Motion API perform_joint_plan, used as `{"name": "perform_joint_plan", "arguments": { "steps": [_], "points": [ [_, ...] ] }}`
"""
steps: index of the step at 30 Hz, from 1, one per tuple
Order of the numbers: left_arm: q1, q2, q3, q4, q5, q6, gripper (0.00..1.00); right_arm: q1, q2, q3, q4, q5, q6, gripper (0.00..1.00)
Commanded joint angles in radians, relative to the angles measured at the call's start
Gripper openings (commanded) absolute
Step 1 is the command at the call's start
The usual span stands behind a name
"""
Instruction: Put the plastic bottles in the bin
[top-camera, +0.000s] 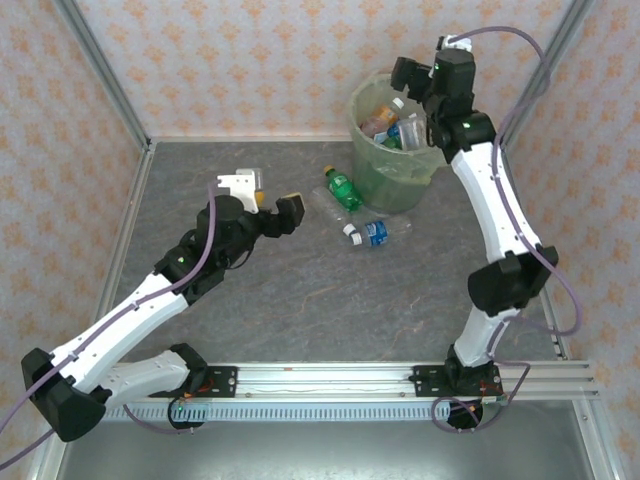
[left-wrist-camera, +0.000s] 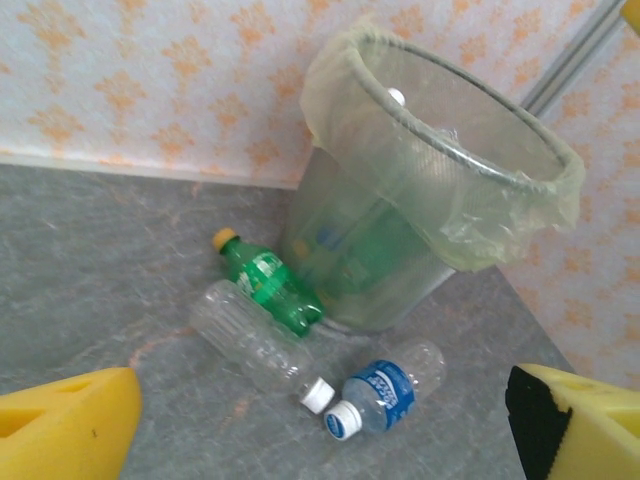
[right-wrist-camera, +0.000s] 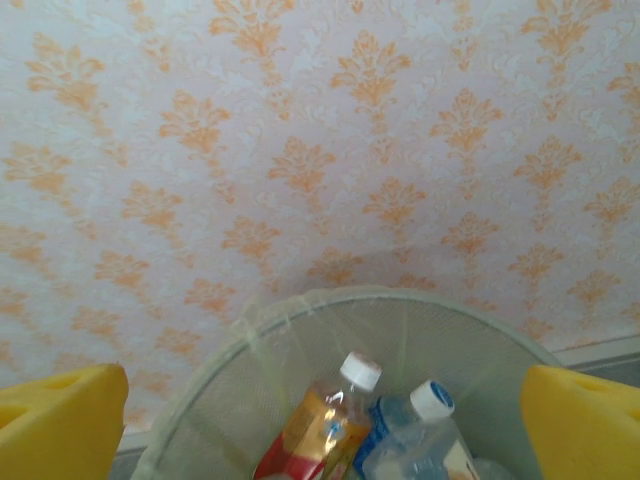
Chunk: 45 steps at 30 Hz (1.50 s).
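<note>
The pale-green bin stands at the back of the table, its bag-lined rim open. Several bottles lie inside, among them a red-and-orange labelled one and a blue-labelled one. Three bottles lie on the table in front of it: a green bottle, a clear one with a white cap, and a blue-labelled one. My left gripper hovers open, left of these three and apart from them. Over the bin, my right gripper is open and holds nothing.
Patterned wallpaper walls close the table at the back and sides, with metal frame posts in the corners. An aluminium rail carrying the arm bases runs along the near edge. Bare grey tabletop spreads between the arms.
</note>
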Motion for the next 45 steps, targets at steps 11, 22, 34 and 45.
{"name": "perform_joint_plan", "arguments": {
  "steps": [11, 22, 34, 45],
  "points": [
    [-0.109, 0.247, -0.01, 0.082, 0.12, -0.015, 0.88, 0.02, -0.398, -0.407, -0.006, -0.14, 0.122, 1.0],
    [-0.166, 0.637, 0.237, 0.048, 0.163, 0.153, 0.84, 0.021, -0.556, -0.498, -0.073, -0.15, 0.158, 1.0],
    [-0.181, 0.948, 0.482, 0.015, 0.175, 0.261, 0.83, 0.021, -0.565, -0.453, -0.134, -0.149, 0.154, 1.0],
    [-0.199, 1.084, 0.579, -0.016, 0.162, 0.288, 0.83, 0.02, -0.565, -0.44, -0.139, -0.154, 0.142, 1.0]
  ]
}}
